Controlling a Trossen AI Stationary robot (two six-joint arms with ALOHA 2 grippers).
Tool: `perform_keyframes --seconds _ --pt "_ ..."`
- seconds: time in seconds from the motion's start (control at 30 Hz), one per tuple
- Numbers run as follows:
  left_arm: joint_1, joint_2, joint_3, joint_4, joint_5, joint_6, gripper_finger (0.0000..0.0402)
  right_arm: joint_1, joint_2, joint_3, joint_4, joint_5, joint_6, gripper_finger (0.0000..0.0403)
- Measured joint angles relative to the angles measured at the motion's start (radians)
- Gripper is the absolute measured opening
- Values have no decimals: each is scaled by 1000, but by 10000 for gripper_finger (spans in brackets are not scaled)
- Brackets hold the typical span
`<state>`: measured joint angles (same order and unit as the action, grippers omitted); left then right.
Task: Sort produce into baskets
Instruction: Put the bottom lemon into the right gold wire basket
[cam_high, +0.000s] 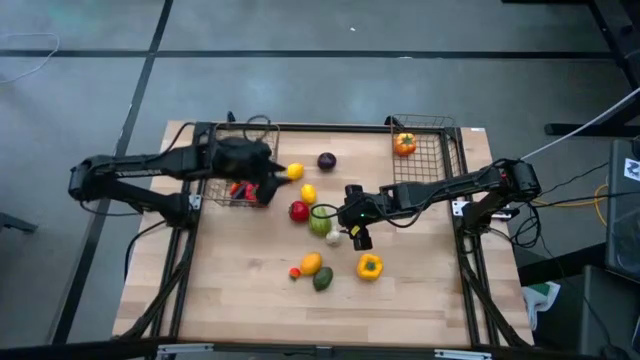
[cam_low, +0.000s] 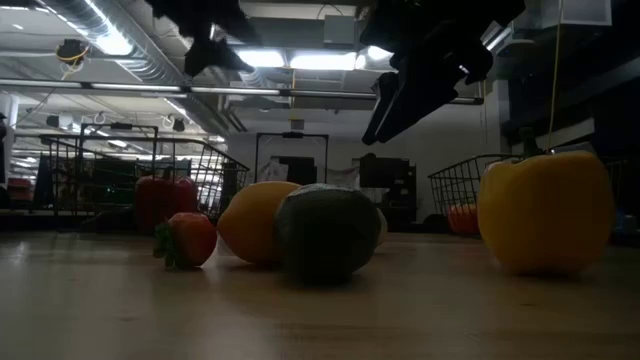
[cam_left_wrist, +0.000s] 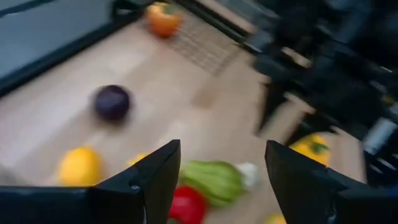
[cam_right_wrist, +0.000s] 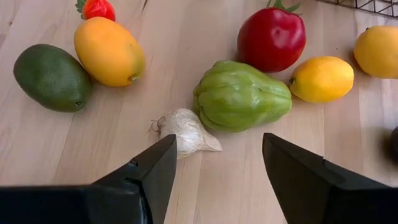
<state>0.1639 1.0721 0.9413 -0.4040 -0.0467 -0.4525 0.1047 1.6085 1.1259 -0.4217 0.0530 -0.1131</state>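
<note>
Toy produce lies loose mid-table: a green squash (cam_right_wrist: 241, 96), a garlic bulb (cam_right_wrist: 183, 134), a red pepper (cam_right_wrist: 271, 38), two lemons (cam_right_wrist: 321, 79), a mango (cam_right_wrist: 109, 51), an avocado (cam_right_wrist: 53, 78), a strawberry (cam_high: 294, 272), a yellow pepper (cam_high: 369, 266) and a purple piece (cam_high: 327, 160). The left basket (cam_high: 235, 150) holds red pieces; the right basket (cam_high: 430, 160) holds an orange pepper (cam_high: 404, 145). My right gripper (cam_right_wrist: 217, 146) hovers open above the garlic. My left gripper (cam_left_wrist: 221, 149) is open and raised beside the left basket, holding nothing.
The two wire baskets stand at the table's far edge, left and right. The loose produce clusters between the two arms, with bare wood along the near edge (cam_high: 320, 320) and at the far left of the table. My right arm (cam_left_wrist: 323, 68) shows ahead in the left wrist view.
</note>
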Motion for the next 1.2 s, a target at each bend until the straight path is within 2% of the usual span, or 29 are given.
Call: perform_keyframes --seconds 0.2,0.37,0.57,0.83,1.2 --pt "-174 12 0 54 0 -76 230 0 0 0 0 0 0 237" --pt "-274 54 0 100 -12 -133 230 0 0 0 1 0 0 237" --pt "-344 145 0 179 -15 -154 230 0 0 0 1 -46 -1 237" --pt "-438 291 1 297 -17 -146 230 0 0 0 1 -49 -1 237" --pt "-535 491 134 262 -29 -14 230 0 0 0 0 -50 -1 237"
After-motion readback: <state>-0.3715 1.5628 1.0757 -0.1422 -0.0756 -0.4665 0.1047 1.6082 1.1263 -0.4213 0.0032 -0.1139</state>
